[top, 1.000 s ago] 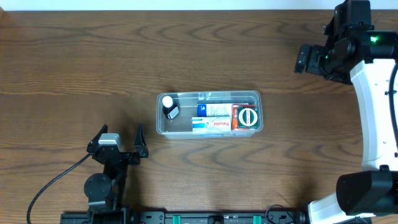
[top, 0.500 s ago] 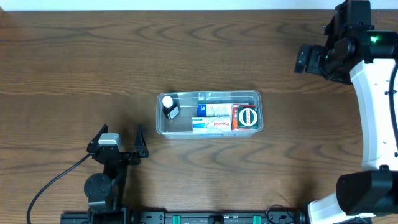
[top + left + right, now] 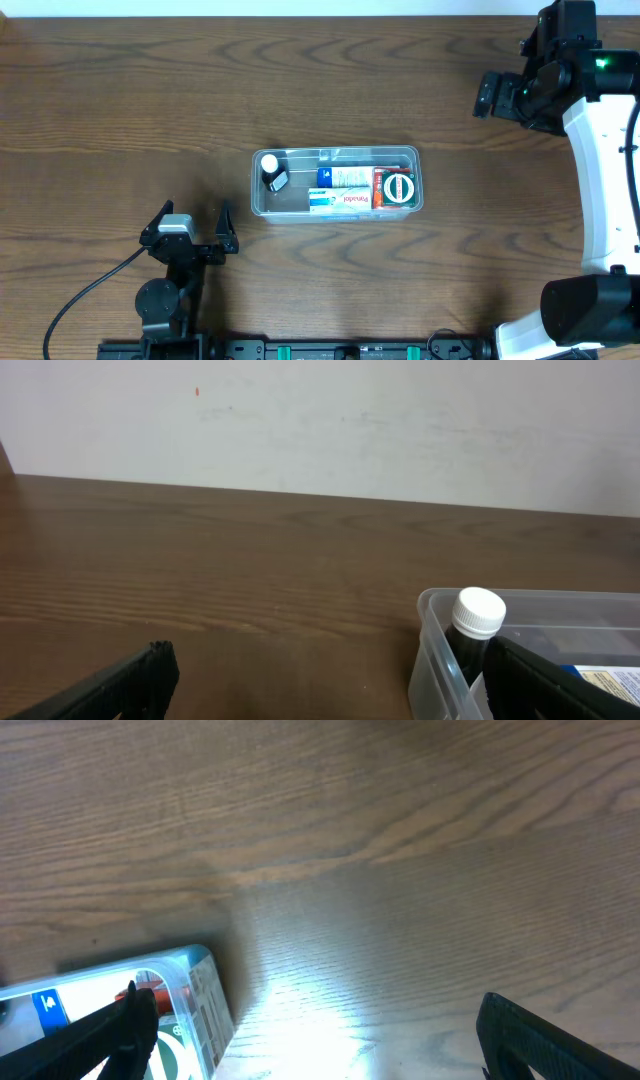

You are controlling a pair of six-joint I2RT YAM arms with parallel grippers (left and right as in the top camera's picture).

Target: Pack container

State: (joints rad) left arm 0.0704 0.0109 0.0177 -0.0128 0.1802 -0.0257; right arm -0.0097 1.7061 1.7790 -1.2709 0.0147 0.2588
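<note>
The clear plastic container (image 3: 262,209) sits in the middle of the table. It holds a dark bottle with a white cap (image 3: 271,172), a blue and white box (image 3: 343,177), a white Panadol box (image 3: 338,201) and a red and green packet (image 3: 397,188). My left gripper (image 3: 196,222) is open and empty, well above the table at the front left, apart from the container. In the left wrist view (image 3: 325,680) the container's corner (image 3: 436,650) and the bottle (image 3: 473,628) show at the right. My right gripper (image 3: 490,95) is open and empty at the far right, high above the table; its wrist view (image 3: 320,1030) shows the container's end (image 3: 205,1005).
The table is dark wood. A black cable (image 3: 85,300) runs from the left gripper's wrist to the front edge. A white wall (image 3: 320,420) stands beyond the table's far edge.
</note>
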